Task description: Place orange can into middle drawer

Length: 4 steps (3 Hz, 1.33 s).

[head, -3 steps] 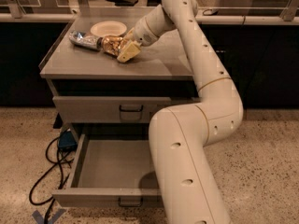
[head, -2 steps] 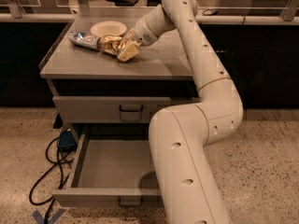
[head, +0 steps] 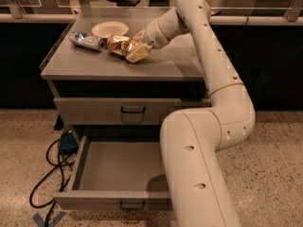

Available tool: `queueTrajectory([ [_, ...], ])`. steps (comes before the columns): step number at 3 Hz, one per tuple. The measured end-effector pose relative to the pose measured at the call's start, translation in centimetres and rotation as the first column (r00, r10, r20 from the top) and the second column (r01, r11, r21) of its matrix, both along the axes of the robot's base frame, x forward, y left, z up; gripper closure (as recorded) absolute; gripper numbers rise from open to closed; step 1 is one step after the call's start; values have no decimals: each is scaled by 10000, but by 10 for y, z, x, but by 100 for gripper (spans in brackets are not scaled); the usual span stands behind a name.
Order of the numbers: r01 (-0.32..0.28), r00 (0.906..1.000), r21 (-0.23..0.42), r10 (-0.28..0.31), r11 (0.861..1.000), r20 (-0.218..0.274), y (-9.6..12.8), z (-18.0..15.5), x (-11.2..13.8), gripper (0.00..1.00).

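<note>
Orange can (head: 118,44): on the cabinet (head: 180,65) top, tilted, touching the silver-blue can (head: 87,41), just in front of the cream bowl (head: 110,29).
Gripper (head: 135,51): at the orange can's right side, low over the cabinet top; it has closed on the can.
Middle drawer (head: 118,169): pulled out of the cabinet low down, tray bare.
Risk, slip: creased, uneven can wall could twist out of a partial hold during the lift.
Risk, knock: neighbours crowd the can; a skewed lift may shove them along the cabinet top.
</note>
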State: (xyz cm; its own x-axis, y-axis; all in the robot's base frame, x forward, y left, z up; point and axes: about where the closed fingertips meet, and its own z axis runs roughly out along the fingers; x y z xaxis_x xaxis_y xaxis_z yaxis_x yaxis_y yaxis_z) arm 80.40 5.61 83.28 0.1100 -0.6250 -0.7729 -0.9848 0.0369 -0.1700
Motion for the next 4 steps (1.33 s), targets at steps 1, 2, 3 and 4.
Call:
queueTrajectory([
  [1, 632, 9978, 206, -636, 9978, 172, -65, 36, -14, 100],
  [2, 2378, 9619, 386, -2409, 9705, 1296, -168, 99, -33, 100],
  [3, 3854, 8873, 607, -3879, 9207, 2497, -239, 168, -76, 100],
  [4, 4024, 8662, 683, -4038, 9129, 2941, -250, 204, -118, 100],
])
